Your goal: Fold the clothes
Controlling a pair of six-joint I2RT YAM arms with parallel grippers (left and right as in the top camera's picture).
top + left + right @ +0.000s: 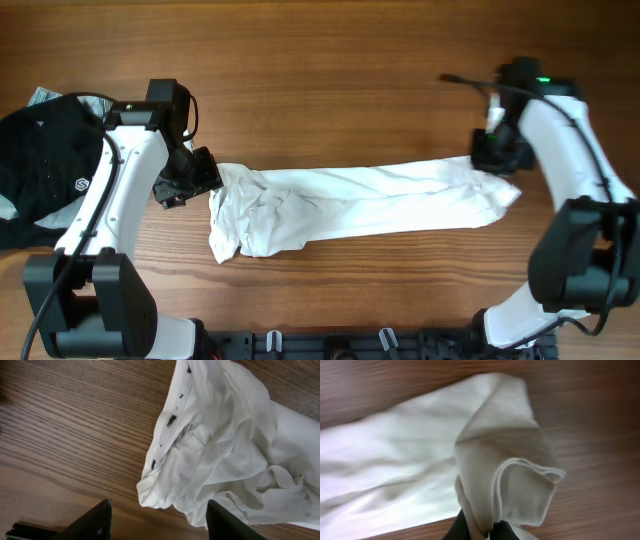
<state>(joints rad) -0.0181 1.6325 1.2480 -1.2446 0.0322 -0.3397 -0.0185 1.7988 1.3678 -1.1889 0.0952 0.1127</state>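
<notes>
The white T-shirt [360,205] lies stretched in a long crumpled band across the middle of the table. Its bunched left end shows in the left wrist view [220,445], with small black marks along a hem. My left gripper [190,178] [157,522] is open and empty, just left of that end, not touching it. My right gripper [492,152] [482,530] is shut on a fold of the shirt's right end [510,470], which hangs out of the jaws. The black lettering is hidden.
A black garment with a small white logo [45,175] lies at the far left edge, over a pale blue-grey garment [45,97]. Bare wooden table [330,80] spreads behind and in front of the shirt.
</notes>
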